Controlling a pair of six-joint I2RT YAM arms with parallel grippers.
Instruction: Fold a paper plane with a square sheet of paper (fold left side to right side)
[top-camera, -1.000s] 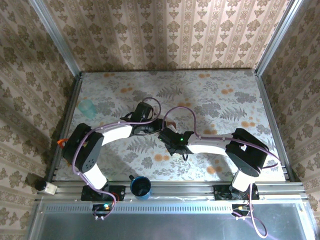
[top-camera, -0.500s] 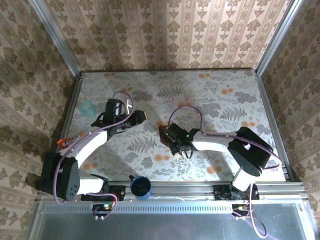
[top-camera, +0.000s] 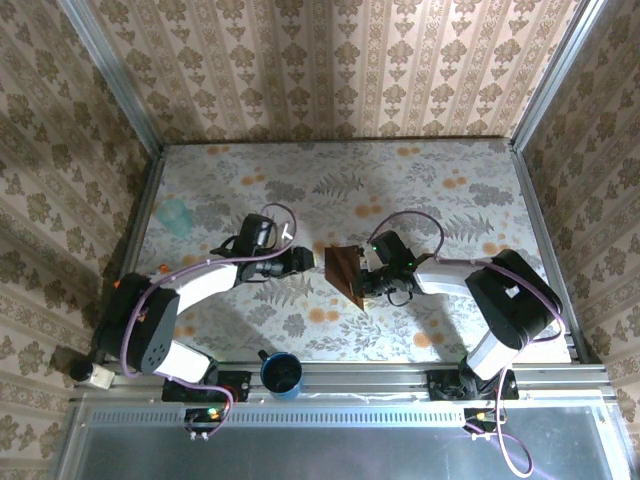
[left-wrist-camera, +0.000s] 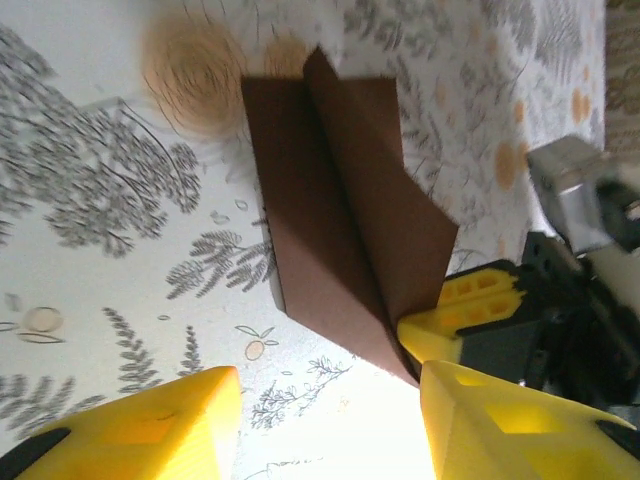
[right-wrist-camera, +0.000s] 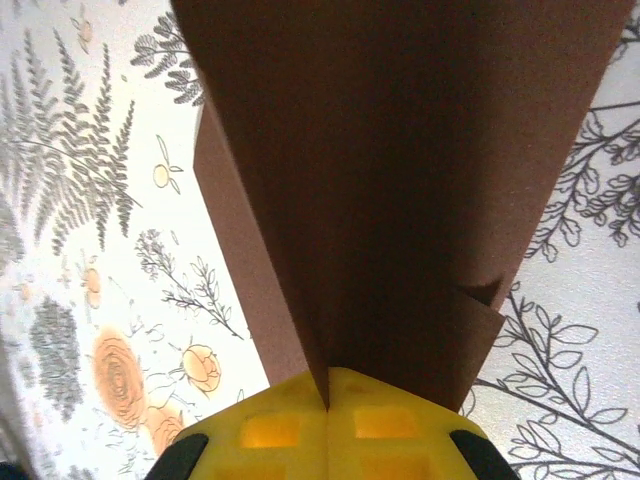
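**A:** From above, where's the paper?

**B:** The folded paper (top-camera: 347, 272) is near the middle of the table (top-camera: 450, 190). It is dark brown and lies between the two grippers. The right gripper (top-camera: 365, 275) is up against its right edge. The left gripper (top-camera: 304, 260) sits just beside its left edge, with a gap between them. A blue cup (top-camera: 282, 373) stands at the near rail and a pale green cup (top-camera: 176, 213) far out on the left.

**A:** And the left wrist camera?

**B:** The left gripper (left-wrist-camera: 330, 420) has its yellow fingers well apart with nothing between them. The folded paper (left-wrist-camera: 340, 230) lies ahead of them, untouched, with one flap raised along a centre crease. At its corner, the right gripper's fingers (left-wrist-camera: 465, 310) are pinched onto it.

**A:** Right wrist camera?

**B:** The right gripper (right-wrist-camera: 327, 385) is closed tight on the edge of the folded paper (right-wrist-camera: 400, 170). The crease runs straight into the seam between the two fingers. From there the sheet spreads away above the flowered tabletop.
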